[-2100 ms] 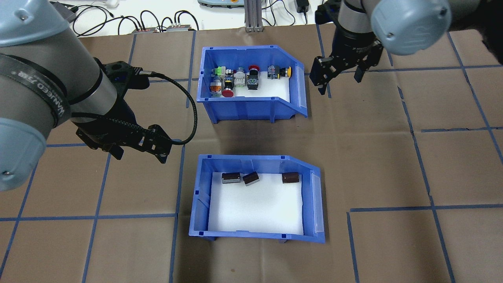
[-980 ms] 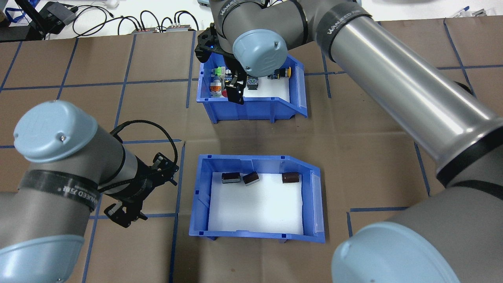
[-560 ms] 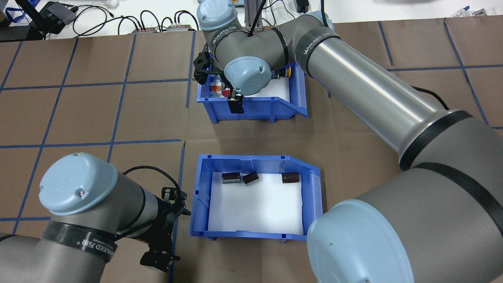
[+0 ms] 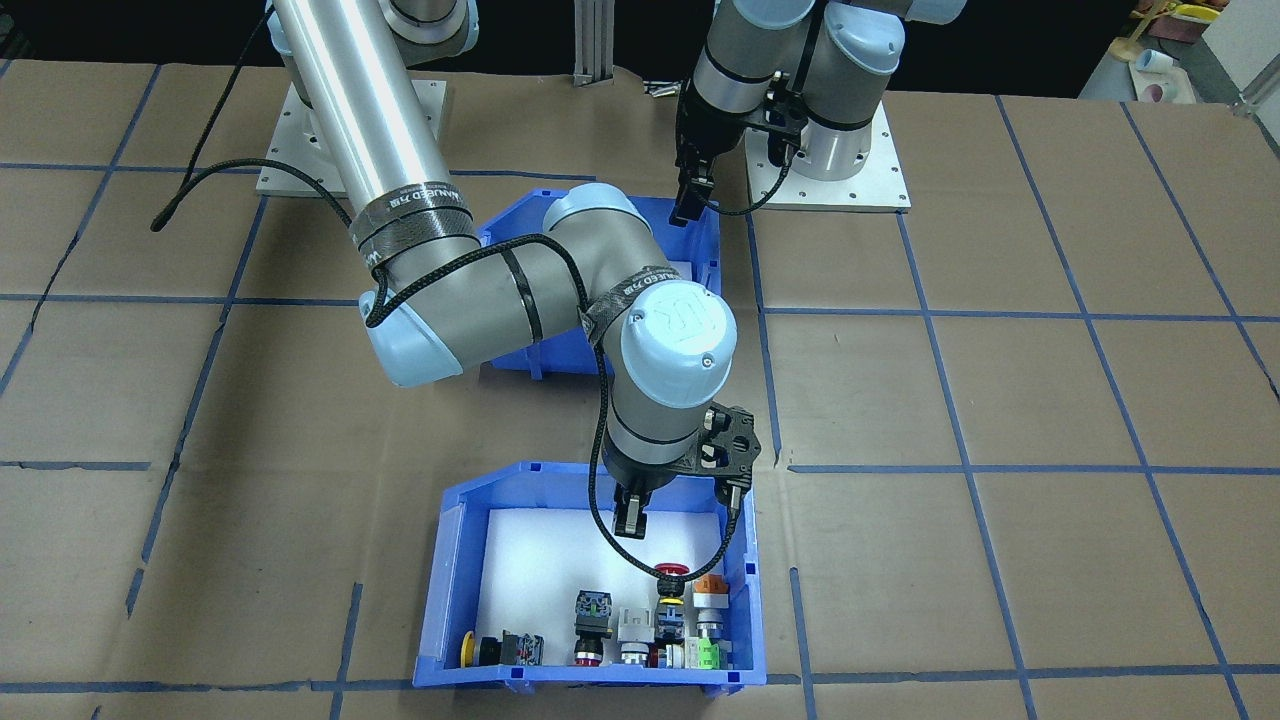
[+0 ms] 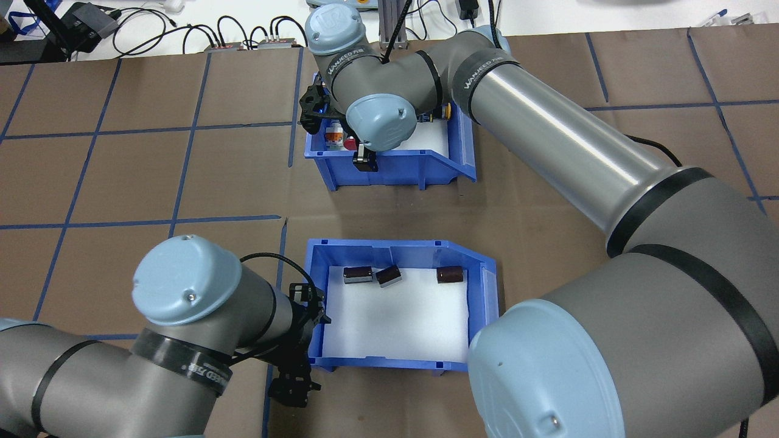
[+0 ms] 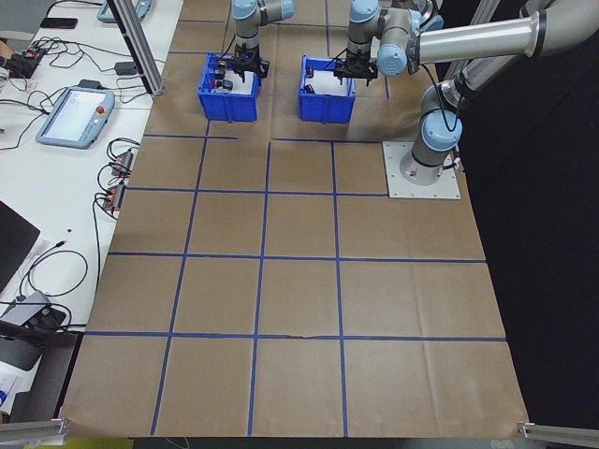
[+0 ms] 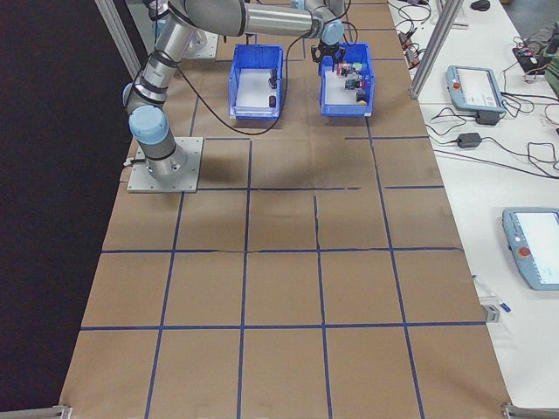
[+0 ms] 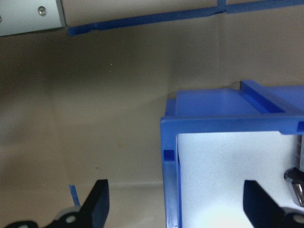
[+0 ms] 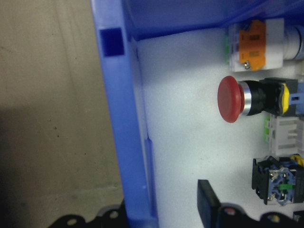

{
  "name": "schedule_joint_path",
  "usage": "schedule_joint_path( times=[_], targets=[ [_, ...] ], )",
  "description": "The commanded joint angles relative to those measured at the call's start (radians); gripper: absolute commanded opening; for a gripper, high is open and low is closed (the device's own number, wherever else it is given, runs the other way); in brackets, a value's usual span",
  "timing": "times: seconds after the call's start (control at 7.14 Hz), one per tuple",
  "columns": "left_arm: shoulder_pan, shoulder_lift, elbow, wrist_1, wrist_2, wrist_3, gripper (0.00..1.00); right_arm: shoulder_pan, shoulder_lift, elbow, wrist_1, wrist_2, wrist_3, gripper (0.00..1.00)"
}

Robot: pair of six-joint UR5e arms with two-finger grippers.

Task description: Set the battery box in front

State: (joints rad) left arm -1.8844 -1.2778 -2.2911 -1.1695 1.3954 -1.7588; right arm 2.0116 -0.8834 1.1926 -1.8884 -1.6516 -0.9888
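Since the earlier overhead frame, left end effector (image 5: 302,340) has come in against the battery box (image 5: 398,304) from beside its rear-left corner; right end effector (image 5: 364,159) has dropped onto the switch bin (image 5: 389,164).

Overhead: battery box sits nearer the robot than the switch bin, well apart from it, three brown cylinders (image 5: 403,275) along its far inner wall.

Front-facing: right end effector (image 4: 680,505) straddles the switch bin's (image 4: 440,590) robot-side wall, fingers narrow but not closed.

Left wrist: fingers (image 8: 97,204) set wide, one outside the battery box's (image 8: 223,107) wall, one over the white liner (image 8: 223,175). Nothing gripped.

Right wrist: one finger (image 9: 206,199) inside the switch bin's (image 9: 121,118) wall, near the red button (image 9: 230,99).

Judgement: seat both end effectors deep on the walls before closing, lift level, swap bins slowly so the cylinders do not roll.
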Motion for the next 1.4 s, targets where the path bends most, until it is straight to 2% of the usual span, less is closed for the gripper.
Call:
schedule_joint_path(
  times=[0.0,0.28,0.42,0.84,0.98,1.26],
  targets=[
    [-0.065,-0.063,-0.004,0.060,0.002,-0.039,0.98,-0.004,-0.037,-0.002,0.014,-0.004,-0.002,0.07],
    [-0.068,-0.092,-0.004,0.096,0.002,-0.066,0.99,-0.043,-0.087,0.022,0.053,-0.028,-0.019,0.06],
    [-0.076,-0.107,-0.004,0.102,0.004,-0.070,0.98,-0.091,-0.113,0.042,0.072,-0.074,-0.092,0.06],
    [-0.081,-0.118,-0.005,0.131,-0.007,-0.113,0.93,-0.310,-0.262,0.235,0.051,-0.059,-0.346,0.06],
    [-0.093,-0.159,-0.005,0.152,-0.006,-0.119,0.93,-0.379,-0.303,0.284,0.036,-0.057,-0.440,0.06],
    [-0.148,-0.219,-0.010,0.270,-0.001,-0.177,0.87,-0.468,-0.376,0.353,0.026,-0.059,-0.595,0.06]
  ],
)
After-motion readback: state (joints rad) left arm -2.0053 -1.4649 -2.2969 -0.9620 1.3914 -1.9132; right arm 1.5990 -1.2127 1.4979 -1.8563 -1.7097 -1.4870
